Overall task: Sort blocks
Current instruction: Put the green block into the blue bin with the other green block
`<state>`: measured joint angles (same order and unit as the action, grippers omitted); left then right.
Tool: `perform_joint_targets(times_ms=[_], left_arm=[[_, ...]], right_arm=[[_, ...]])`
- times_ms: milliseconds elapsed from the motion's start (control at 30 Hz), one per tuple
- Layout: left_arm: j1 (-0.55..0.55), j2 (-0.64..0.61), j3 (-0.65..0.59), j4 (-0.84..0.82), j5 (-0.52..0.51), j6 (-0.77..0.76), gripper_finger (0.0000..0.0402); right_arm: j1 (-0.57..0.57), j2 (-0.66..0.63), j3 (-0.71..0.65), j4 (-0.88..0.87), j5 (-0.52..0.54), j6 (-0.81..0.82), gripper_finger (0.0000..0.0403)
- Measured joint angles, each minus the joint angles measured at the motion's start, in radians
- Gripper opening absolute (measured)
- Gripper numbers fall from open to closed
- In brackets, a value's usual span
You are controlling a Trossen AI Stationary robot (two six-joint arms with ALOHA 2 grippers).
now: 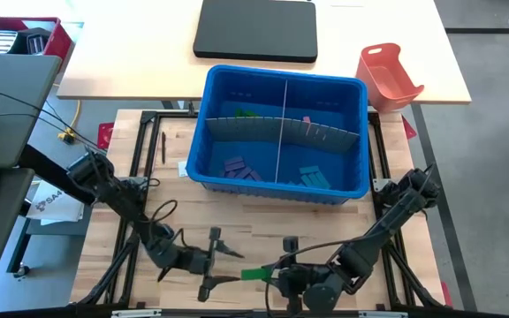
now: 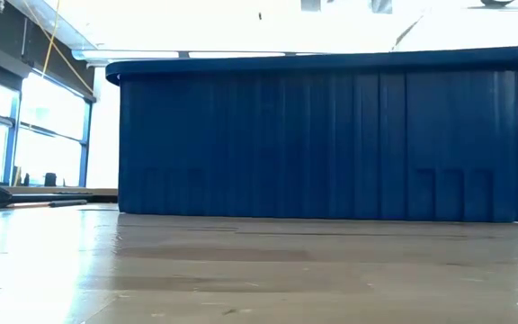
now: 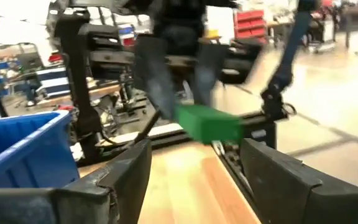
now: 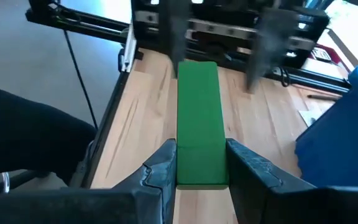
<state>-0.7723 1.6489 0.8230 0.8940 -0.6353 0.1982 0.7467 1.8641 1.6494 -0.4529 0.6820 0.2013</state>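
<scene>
The right gripper [image 4: 201, 163] pinches a green block [image 4: 199, 118]. The left gripper [image 1: 221, 265], fingers spread wide just short of the block's far end, holds nothing. I'd keep it level until the left closes squarely.

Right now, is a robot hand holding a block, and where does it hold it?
Yes. The right gripper pinches one end of the green block. The left gripper is open just short of the other end.

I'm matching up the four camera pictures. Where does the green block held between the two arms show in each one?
High view: long green rectangular block, bottom centre.
Low view: not in it.
Left wrist view: centre, beyond the left fingers.
Right wrist view: centre, clamped in the right fingers.
Shared landmark: blue plastic bin.
</scene>
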Motion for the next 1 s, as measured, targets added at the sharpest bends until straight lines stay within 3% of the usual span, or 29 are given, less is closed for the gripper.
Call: perform_joint_targets(times_ms=[200, 400, 533, 1000], left_arm=[[0.059, 0.011, 0.026, 0.002, 0.185, -0.045, 0.0275], [0.066, 0.016, 0.051, -0.017, 0.189, -0.058, 0.0278], [0.065, 0.016, 0.058, -0.017, 0.139, -0.059, 0.0276], [0.077, 0.016, 0.057, -0.074, 0.11, -0.074, 0.0178]], right_arm=[[0.0, 0.0, 0.001, -0.013, 0.009, 0.003, 0.0099], [0.0, 0.0, -0.002, -0.013, 0.042, 0.004, 0.0099], [0.0, 0.0, -0.002, -0.015, 0.053, 0.005, 0.0099], [0.0, 0.0, -0.003, -0.014, 0.073, 0.026, 0.0099]])
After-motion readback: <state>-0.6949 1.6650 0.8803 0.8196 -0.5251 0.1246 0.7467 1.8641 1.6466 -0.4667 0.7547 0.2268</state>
